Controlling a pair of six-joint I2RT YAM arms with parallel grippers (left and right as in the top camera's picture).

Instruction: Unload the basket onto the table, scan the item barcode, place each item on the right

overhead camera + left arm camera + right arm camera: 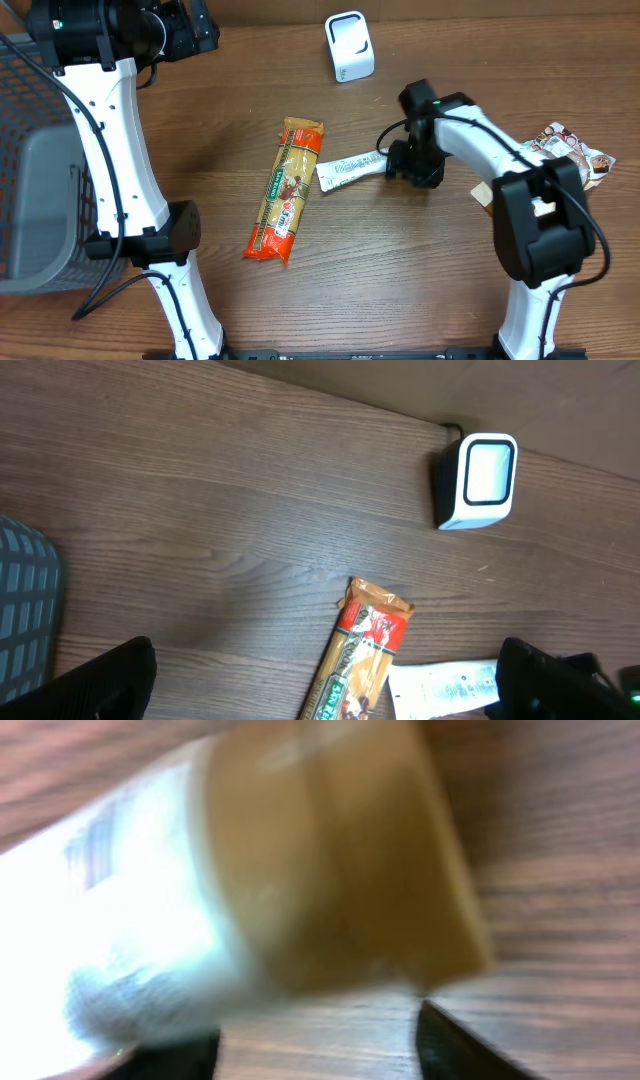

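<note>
A white packet (350, 170) with a tan end lies flat on the wooden table, just right of centre. In the right wrist view the white packet (150, 900) fills the frame, blurred, just beyond my fingertips. My right gripper (402, 165) sits at the packet's right end, and in the wrist view the right gripper (315, 1055) is open, with bare table between its fingers. The white barcode scanner (349, 46) stands upright at the back of the table. High over the back left, my left gripper (320, 685) is open and empty, looking down on the scanner (478, 482).
A long orange spaghetti pack (286, 189) lies diagonally left of the white packet. A colourful snack packet (578, 152) lies at the far right, beside the right arm. A grey mesh basket (30, 200) stands at the left edge.
</note>
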